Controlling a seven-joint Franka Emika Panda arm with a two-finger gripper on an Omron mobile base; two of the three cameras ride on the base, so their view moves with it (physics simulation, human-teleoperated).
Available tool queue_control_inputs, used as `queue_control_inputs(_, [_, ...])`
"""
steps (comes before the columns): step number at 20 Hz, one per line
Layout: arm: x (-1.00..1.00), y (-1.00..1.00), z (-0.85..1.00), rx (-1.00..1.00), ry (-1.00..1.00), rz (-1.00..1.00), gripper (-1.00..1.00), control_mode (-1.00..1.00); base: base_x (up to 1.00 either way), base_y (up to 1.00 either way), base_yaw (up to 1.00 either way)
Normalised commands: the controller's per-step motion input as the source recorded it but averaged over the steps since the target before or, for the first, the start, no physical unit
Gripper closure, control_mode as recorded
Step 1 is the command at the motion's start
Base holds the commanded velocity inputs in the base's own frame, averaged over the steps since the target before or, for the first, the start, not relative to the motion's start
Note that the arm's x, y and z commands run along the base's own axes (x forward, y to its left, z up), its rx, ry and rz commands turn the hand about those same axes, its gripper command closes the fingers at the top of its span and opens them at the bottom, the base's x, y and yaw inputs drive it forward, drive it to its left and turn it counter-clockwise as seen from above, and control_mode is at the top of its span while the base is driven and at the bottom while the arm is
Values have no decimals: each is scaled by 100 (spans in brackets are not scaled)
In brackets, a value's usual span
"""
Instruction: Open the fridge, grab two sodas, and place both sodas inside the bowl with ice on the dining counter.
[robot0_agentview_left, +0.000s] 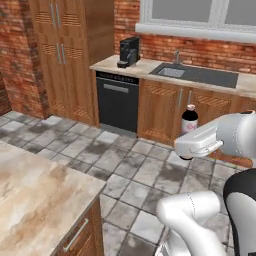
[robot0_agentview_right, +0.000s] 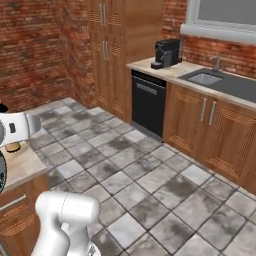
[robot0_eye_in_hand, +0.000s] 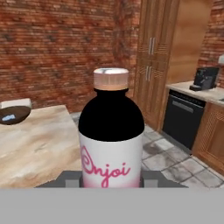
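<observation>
My gripper (robot0_eye_in_hand: 111, 179) is shut on a soda (robot0_eye_in_hand: 111, 140), a dark bottle with a white "Enjoi" label and a pinkish cap, held upright between the fingers (robot0_eye_in_hand: 72, 178). From the left base view the soda (robot0_agentview_left: 189, 118) stands above the white hand, over the tiled floor in front of the sink cabinets. The dark-brown bowl (robot0_eye_in_hand: 13, 114) sits on the dining counter (robot0_eye_in_hand: 41, 144) to the far left of the hand view, with pale-blue ice (robot0_eye_in_hand: 9, 117) inside. A corner of the dining counter (robot0_agentview_left: 35, 200) lies at the lower left of the left base view. The fridge is out of view.
A black built-in appliance (robot0_agentview_left: 117, 100) sits under the marble worktop, with a coffee machine (robot0_agentview_left: 129, 51) above it and a sink (robot0_agentview_left: 200, 74) to its right. Tall wooden cabinets (robot0_agentview_left: 65, 55) stand at the left. Open tiled floor (robot0_agentview_left: 130, 165) lies between island and cabinets.
</observation>
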Motion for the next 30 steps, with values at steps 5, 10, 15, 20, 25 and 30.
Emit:
queue_control_inputs(5, [0,0,0,0,0,0,100,100,76,-49,43])
queue_control_inputs(10, [0,0,0,0,0,0,100,100,76,-46,43])
queue_control_inputs(15, [0,0,0,0,0,0,100,100,77,-45,44])
queue_control_inputs(20, [0,0,0,0,0,0,100,100,77,-41,45])
queue_control_inputs(25, [0,0,0,0,0,0,100,100,79,-29,49])
queue_control_inputs(30, [0,0,0,0,0,0,100,100,78,-23,52])
